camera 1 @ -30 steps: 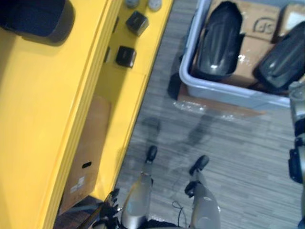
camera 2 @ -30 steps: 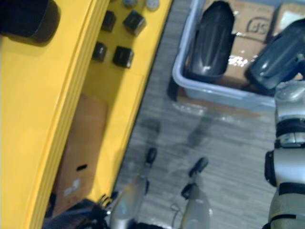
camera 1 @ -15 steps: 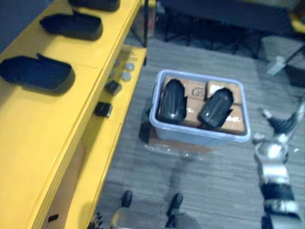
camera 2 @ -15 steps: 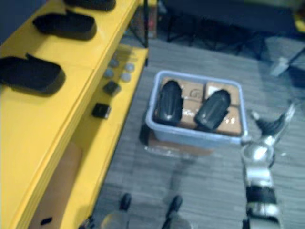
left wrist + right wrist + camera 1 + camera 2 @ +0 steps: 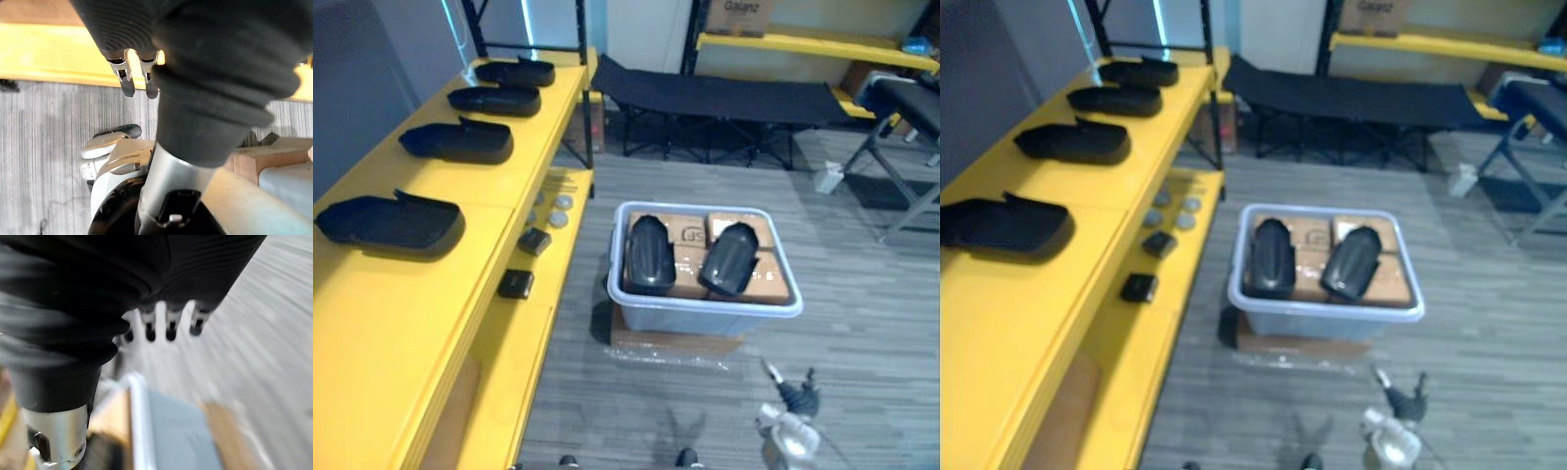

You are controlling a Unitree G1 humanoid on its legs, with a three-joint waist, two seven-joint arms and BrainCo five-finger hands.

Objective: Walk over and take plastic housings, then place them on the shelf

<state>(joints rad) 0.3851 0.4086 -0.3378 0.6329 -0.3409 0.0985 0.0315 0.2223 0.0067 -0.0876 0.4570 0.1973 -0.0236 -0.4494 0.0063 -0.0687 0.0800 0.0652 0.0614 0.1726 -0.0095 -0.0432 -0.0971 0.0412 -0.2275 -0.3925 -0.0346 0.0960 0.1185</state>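
Two black plastic housings [image 5: 647, 255] [image 5: 728, 259] lie side by side on cardboard boxes inside a grey bin [image 5: 705, 305] on the floor ahead. Several more black housings [image 5: 391, 220] [image 5: 458, 142] lie in a row along the top of the long yellow shelf [image 5: 431, 323] on the left. My right hand [image 5: 790, 416] hangs low at the bottom right, short of the bin, its fingers [image 5: 170, 325] straight and holding nothing. In its wrist view my left hand [image 5: 126, 81] hangs beside the shelf's yellow edge, fingers straight and empty.
The shelf's lower level carries small black boxes [image 5: 516, 283] and round grey caps [image 5: 558, 211]. The bin rests on a flat cardboard piece [image 5: 671, 345]. A black folding cot [image 5: 715, 98] stands behind it, and a second yellow shelf [image 5: 803, 41] and a metal frame [image 5: 901, 196] at the back right.
The whole picture has shifted: the camera has lifted from the floor by the shelf, and the bin now shows whole and smaller. My right hand now shows lower in view.
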